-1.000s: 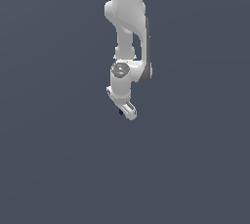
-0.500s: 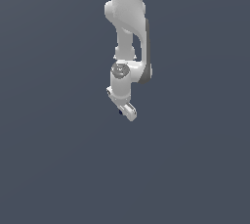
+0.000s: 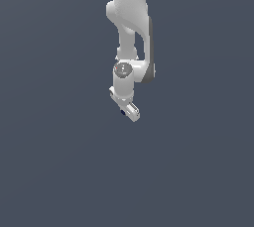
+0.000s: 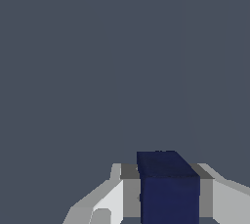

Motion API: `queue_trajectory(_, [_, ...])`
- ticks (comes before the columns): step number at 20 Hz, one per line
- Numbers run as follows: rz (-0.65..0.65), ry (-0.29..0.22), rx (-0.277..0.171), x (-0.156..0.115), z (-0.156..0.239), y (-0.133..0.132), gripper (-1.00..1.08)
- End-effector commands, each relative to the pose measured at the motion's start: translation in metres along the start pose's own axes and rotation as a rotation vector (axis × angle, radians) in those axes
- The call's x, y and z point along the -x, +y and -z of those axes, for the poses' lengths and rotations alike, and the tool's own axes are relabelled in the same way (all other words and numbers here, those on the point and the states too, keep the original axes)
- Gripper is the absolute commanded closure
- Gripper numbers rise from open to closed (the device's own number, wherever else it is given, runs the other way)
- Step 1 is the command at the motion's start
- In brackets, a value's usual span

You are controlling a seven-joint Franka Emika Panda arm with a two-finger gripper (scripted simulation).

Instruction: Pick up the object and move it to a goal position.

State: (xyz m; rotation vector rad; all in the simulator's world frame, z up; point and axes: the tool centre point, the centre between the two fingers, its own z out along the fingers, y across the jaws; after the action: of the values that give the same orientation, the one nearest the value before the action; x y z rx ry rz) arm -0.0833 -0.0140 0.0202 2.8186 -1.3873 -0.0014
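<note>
In the wrist view the object [image 4: 169, 189], a dark navy-blue piece with flat faces, fills the gap between the two grey finger pads [image 4: 130, 191], which touch it on both sides. My gripper [image 4: 168, 203] is shut on it. In the exterior view the white arm hangs down from the top, and the gripper [image 3: 128, 111] is tilted at its lower end. There the object [image 3: 122, 113] shows only as a tiny dark blue speck at the fingertips. The gripper and object are low, at or just off the floor, with nothing close around them.
A plain dark grey-blue background fills both views. No other objects, containers, edges or goal marker show.
</note>
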Motion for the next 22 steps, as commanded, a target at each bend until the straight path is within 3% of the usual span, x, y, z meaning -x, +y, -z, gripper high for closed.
queue_trajectory(1, [0.0, 0.0, -0.001, 0.003, 0.007, -0.001, 1.08])
queue_trajectory(10, [0.0, 0.0, -0.001, 0.028, 0.058, -0.007, 1.08])
queue_trajectory(22, [-0.001, 0.003, 0.001, 0.08, 0.172, -0.021, 1.08])
